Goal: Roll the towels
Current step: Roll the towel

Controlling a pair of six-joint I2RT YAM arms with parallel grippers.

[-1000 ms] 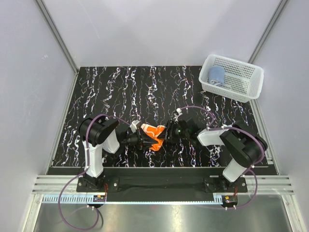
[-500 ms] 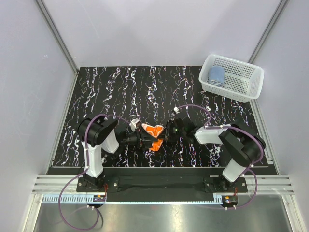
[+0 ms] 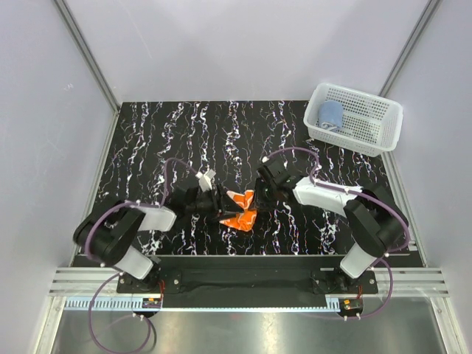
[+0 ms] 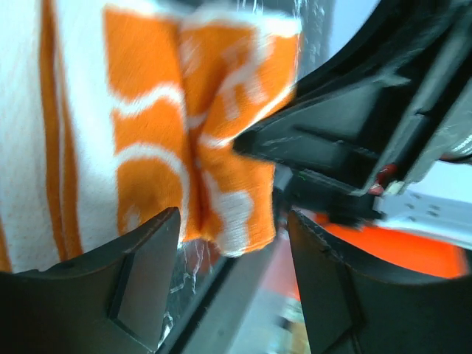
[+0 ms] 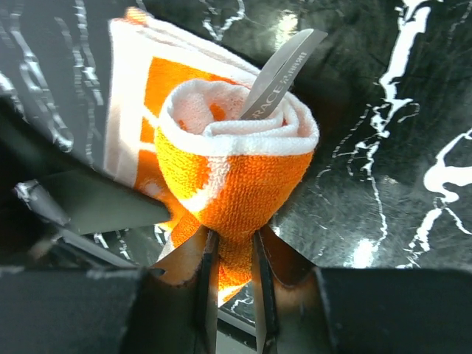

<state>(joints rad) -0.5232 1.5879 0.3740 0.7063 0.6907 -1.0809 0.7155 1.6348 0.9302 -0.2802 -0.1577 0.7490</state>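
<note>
Overhead, the black marbled table (image 3: 147, 147) fills most of the scene, with a white mesh basket (image 3: 383, 131) at its far right corner. Inside the basket lies the light blue towel (image 3: 330, 114), which looks already rolled, so I judge that half of the task is done.

Both arms reach in towards the middle of the near part of the table. There the orange towel (image 3: 240, 210) sits between the left gripper (image 3: 217, 203) and the right gripper (image 3: 259, 193). From above it shows only as two small bunched orange patches, and neither grip can be read.

The wrist views settle that. The right wrist camera shows the orange towel (image 5: 228, 162) folded and bunched up, white inside and orange outside. The right gripper (image 5: 232, 251) pinches the middle of this bunch, its jaws nearly closed on the cloth. A grey label (image 5: 280, 70) pokes from the folds, a detail seen nowhere else.

The left wrist camera shows that gripper's fingers (image 4: 110, 295) standing well apart. The patterned cloth (image 4: 184, 147) hangs just above the gap, apparently unpinched.

I judge that the roll is not yet formed. What appears left is rolling the towel up and carrying it to the basket.
</note>
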